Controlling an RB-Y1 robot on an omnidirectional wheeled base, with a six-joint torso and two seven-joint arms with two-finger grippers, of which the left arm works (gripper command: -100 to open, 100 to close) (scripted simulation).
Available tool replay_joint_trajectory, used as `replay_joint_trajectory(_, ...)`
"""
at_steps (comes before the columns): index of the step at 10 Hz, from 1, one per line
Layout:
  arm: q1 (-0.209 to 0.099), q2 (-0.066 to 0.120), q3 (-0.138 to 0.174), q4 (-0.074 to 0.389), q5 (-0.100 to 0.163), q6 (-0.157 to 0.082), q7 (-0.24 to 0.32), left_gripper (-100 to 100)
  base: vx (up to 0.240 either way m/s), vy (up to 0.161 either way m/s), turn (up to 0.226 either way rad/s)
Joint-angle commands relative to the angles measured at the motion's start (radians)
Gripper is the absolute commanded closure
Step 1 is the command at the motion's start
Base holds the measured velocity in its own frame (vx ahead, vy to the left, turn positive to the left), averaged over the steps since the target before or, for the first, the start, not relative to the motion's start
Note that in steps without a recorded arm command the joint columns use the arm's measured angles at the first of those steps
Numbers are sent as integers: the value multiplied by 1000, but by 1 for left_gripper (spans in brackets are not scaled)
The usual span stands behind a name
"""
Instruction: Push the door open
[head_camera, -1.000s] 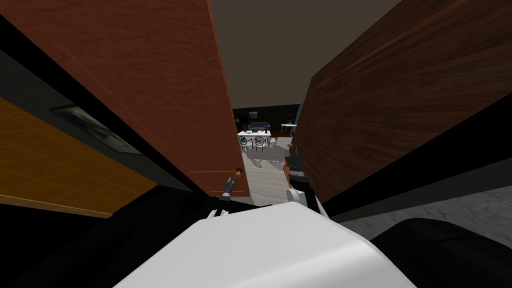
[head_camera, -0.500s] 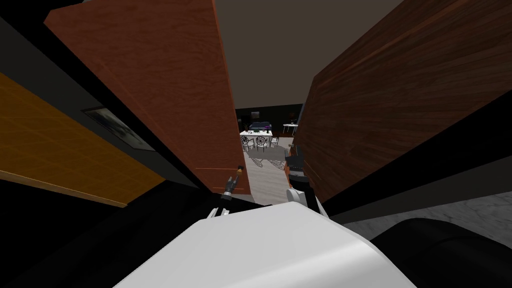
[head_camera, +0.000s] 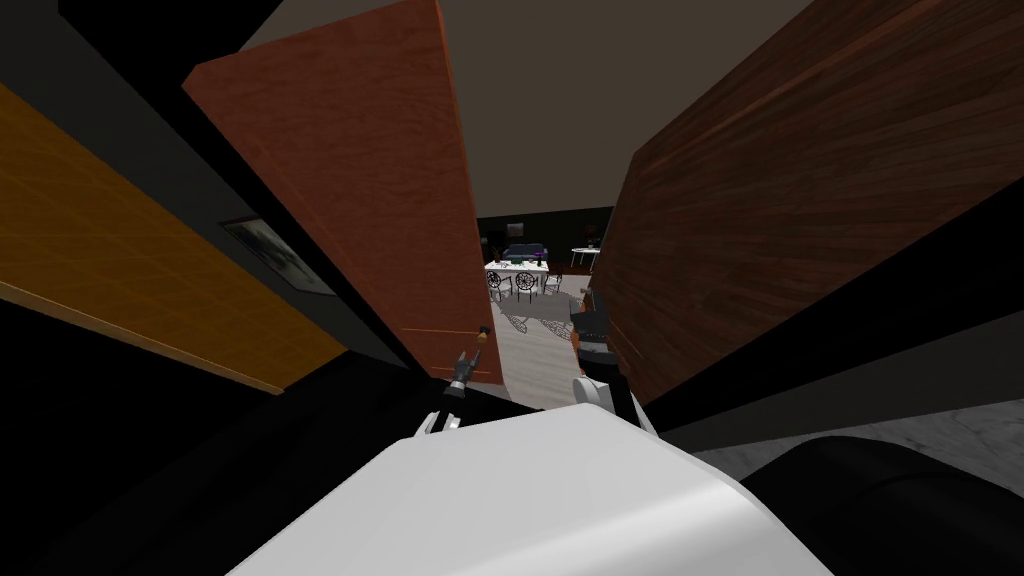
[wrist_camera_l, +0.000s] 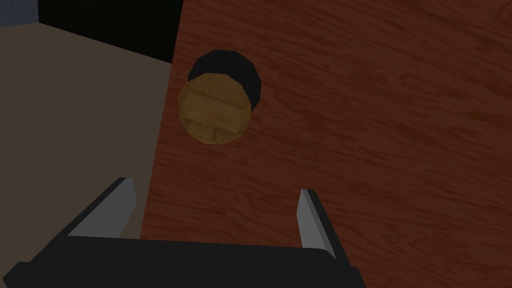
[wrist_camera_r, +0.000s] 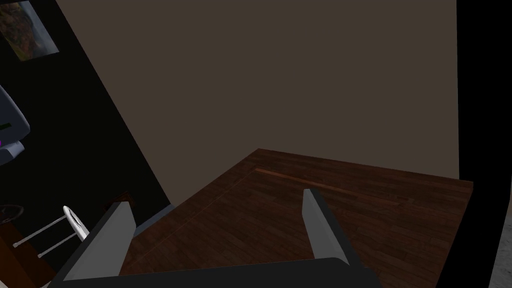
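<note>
Pushing reddish door (head_camera: 370, 200), ajar at left of gap. Left hand (wrist_camera_l: 215, 196), fingers apart and empty, near round knob (wrist_camera_l: 214, 110) by free edge. Best: press panel inboard of edge, steady forward. Right hand (wrist_camera_r: 217, 199) apart, idle at right.

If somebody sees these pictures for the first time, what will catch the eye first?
First, the red-brown door, ajar on my left, and the dark panel on my right, with a white table far off in the gap between them. In the left wrist view, the round tan knob sits near the door's edge, just ahead of the open left claw.
</note>
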Motion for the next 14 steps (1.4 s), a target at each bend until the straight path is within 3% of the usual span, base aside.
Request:
replay_joint_trajectory(1, -11, 0, -7, 16, -2, 1, -50, -100, -57, -10, 63)
replay_joint_trajectory(10, -47, -6, -38, 53, -15, 23, -236, -100, -51, -6, 59)
replay_joint_trajectory(14, -47, 2, -30, 56, -11, 21, -236, -100, 108, -24, -15)
